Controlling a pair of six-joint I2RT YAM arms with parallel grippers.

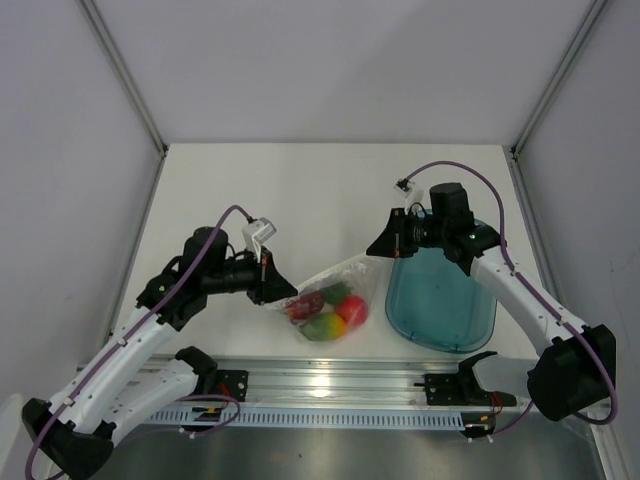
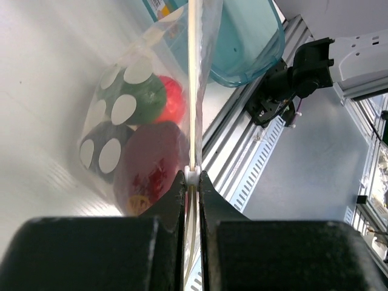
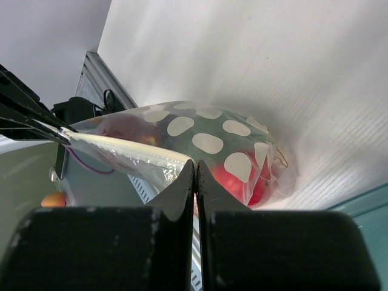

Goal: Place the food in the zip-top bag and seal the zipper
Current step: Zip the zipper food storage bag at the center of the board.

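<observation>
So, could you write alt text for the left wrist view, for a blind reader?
The left gripper, jaws shut, pinches the zipper of the zip-top bag. Red, green and dark food sits inside; a teal tray lies behind.

You have one clear crinkly plastic zip-top bag (image 1: 352,273), four small toy food pieces (image 1: 351,310) visible inside it (red, green, orange-yellow, dark), one translucent teal oval tray (image 1: 442,305), and two black grippers: left gripper (image 1: 274,291), right gripper (image 1: 384,244).

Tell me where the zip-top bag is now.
In the top view the zip-top bag is at the front centre of the table, stretched between the left gripper and the right gripper, just left of the teal tray, with the food inside.
</observation>
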